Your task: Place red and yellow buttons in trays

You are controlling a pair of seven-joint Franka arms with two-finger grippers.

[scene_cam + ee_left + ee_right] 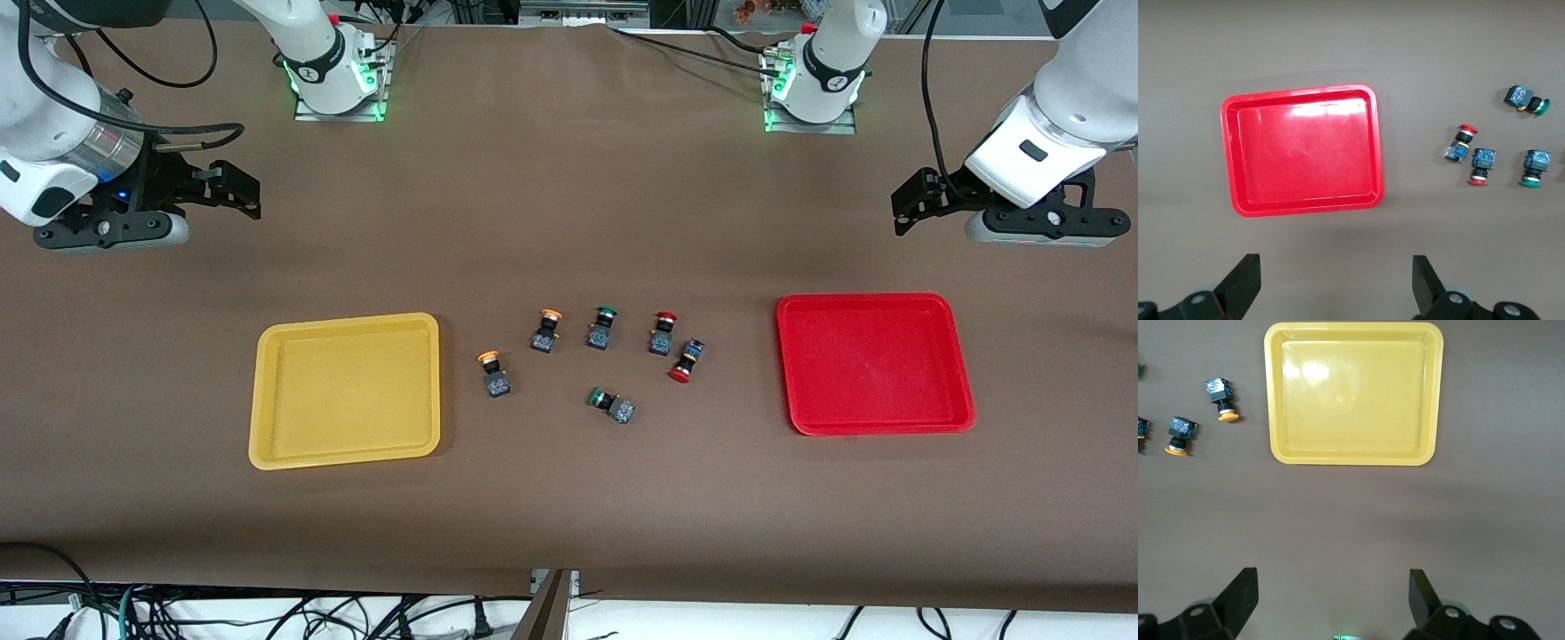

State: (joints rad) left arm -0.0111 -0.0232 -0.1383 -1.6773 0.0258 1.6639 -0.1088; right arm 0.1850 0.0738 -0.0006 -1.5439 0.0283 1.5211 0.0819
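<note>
The yellow tray (pixel 347 388) lies toward the right arm's end of the table and the red tray (pixel 874 363) toward the left arm's end; both are empty. Between them lie two orange-yellow buttons (pixel 492 373) (pixel 547 331) and two red buttons (pixel 661 332) (pixel 685 360). My left gripper (pixel 911 203) is open and empty in the air, by the red tray (pixel 1301 150). My right gripper (pixel 240 191) is open and empty in the air, by the yellow tray (pixel 1351 393). The left wrist view shows the red buttons (pixel 1461 143) (pixel 1480 167). The right wrist view shows the yellow buttons (pixel 1221 399) (pixel 1179 435).
Two green-capped switches (pixel 602 327) (pixel 612 404) lie among the buttons. The arm bases (pixel 338 71) (pixel 813 84) stand at the table's edge farthest from the front camera. Cables hang below the edge nearest the front camera.
</note>
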